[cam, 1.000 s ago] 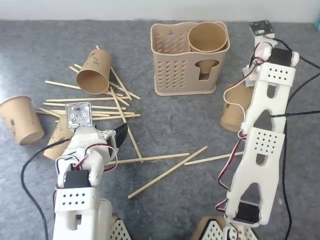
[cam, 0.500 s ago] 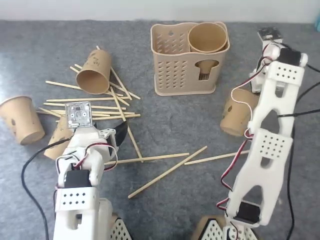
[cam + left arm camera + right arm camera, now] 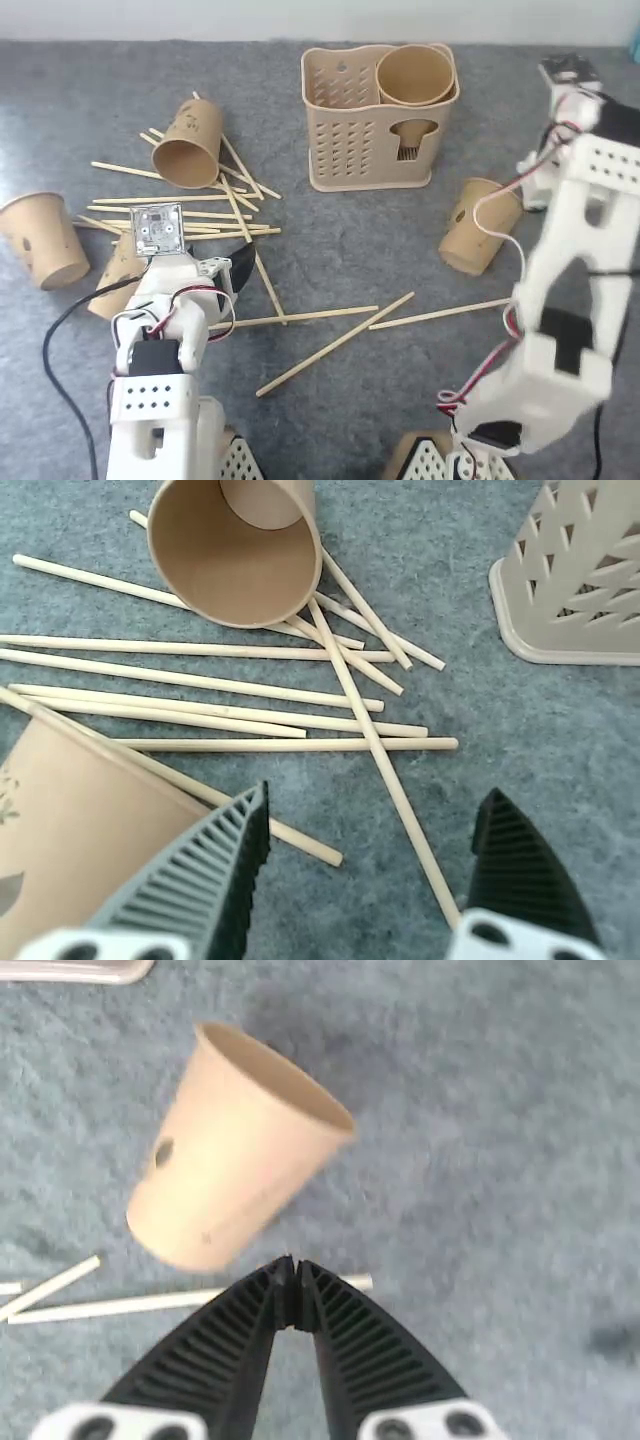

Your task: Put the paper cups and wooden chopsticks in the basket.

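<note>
The basket stands at the far side of the grey mat with one paper cup upright in its right compartment. A tipped cup lies beyond and below the right gripper, whose jaws are pressed together on nothing. Picking it up looks like the step in hand, and calls for spreading them first. The left gripper hangs with jaws apart over the scattered chopsticks, beside other fallen cups.

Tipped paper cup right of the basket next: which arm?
Right. The right gripper, jaws shut, hangs above and short of the tipped brown paper cup; it needs to open and move down to it. The left gripper, open, is over the scattered wooden chopsticks, across the table.
</note>
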You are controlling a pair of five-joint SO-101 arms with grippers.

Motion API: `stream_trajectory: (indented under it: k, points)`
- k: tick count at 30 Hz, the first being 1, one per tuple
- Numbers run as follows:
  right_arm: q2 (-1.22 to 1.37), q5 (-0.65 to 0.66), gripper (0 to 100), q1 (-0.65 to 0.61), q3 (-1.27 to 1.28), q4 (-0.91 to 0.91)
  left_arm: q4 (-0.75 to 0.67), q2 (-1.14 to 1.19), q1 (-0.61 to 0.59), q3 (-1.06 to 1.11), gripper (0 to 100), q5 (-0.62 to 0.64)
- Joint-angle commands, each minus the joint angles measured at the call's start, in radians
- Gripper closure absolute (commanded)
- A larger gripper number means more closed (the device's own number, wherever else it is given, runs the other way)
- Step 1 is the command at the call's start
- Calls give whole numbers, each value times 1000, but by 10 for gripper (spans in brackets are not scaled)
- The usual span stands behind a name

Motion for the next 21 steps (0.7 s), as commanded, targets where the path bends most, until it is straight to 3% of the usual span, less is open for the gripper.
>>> stream_trajectory:
  k: [1,5,12,16,21]
  points:
    - [-208,11,990,25,133,27,-28,8,-2,-8,688,-14]
    - [-346,18,990,41,361,-134,-25,5,-2,-8,688,-14]
    - [-326,26,991,59,618,-622,-25,5,-2,-8,688,-14]
    - [-193,18,991,68,614,-843,-25,6,-2,-7,688,-14]
    - [27,-64,991,68,443,-918,-28,0,-2,2,688,-14]
